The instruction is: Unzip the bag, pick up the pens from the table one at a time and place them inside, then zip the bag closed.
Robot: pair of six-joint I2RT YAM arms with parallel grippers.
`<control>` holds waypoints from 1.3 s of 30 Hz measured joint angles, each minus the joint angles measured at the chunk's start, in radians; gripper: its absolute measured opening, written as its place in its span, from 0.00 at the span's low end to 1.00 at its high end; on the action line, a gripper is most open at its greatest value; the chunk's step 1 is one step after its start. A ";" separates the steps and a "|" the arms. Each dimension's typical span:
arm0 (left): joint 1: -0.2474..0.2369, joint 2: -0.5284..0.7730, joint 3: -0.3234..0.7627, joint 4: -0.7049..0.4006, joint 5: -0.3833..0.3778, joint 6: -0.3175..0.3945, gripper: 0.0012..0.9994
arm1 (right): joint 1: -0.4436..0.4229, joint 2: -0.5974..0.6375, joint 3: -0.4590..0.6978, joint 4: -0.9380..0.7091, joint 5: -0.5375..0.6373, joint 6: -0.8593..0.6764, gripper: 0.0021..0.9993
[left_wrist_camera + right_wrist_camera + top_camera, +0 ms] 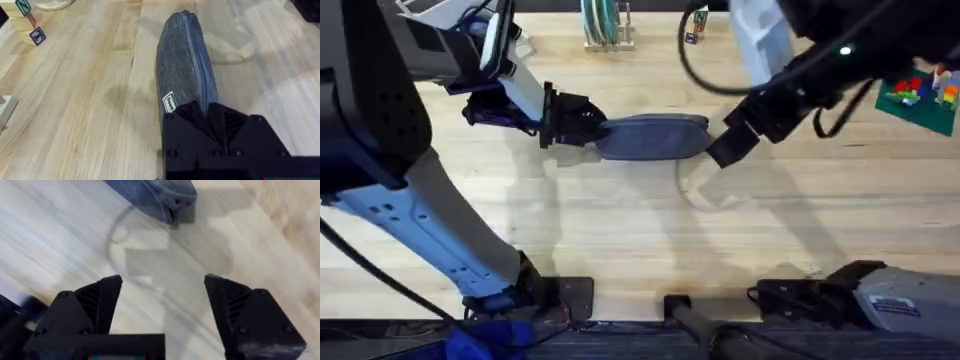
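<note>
The blue-grey bag (652, 137) is held lengthwise above the table (620, 230), slightly behind its middle. In the left wrist view the bag (182, 65) stretches away from my fingers, its zipper line running unbroken along the top. My left gripper (590, 130) is shut on the bag's left end, and its black fingers (210, 125) cover that end. My right gripper (722, 150) hovers open just off the bag's right end. Its spread fingers (95, 305) hold nothing, with the bag's end (160, 197) a short way ahead of them. The pens are out of view.
A green brick plate (920, 95) with coloured bricks sits at the back right. A small rack (605, 25) stands at the back centre. Lettered wooden blocks (27, 22) lie off to the bag's side.
</note>
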 joint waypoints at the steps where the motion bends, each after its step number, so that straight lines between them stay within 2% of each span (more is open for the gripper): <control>1: 0.000 0.000 0.000 0.000 0.000 0.000 0.04 | 0.000 0.016 0.000 0.005 0.000 -0.039 1.00; 9: 0.000 0.000 0.000 0.000 0.000 0.000 0.04 | 0.000 0.106 0.000 0.004 0.000 -0.162 1.00; 18: 0.000 0.000 0.000 0.000 0.000 0.000 0.04 | -0.002 0.149 -0.002 0.062 -0.028 -0.300 1.00; 23: 0.000 0.000 0.000 0.000 -0.001 0.000 0.04 | -0.055 0.149 -0.005 0.074 -0.147 -0.466 1.00; 32: 0.000 0.000 0.000 0.000 -0.001 0.000 0.04 | -0.296 0.149 -0.144 0.199 -0.507 -0.814 1.00; 39: 0.000 0.000 0.000 0.000 -0.001 0.000 0.04 | -0.328 0.149 -0.191 0.314 -0.598 -0.969 1.00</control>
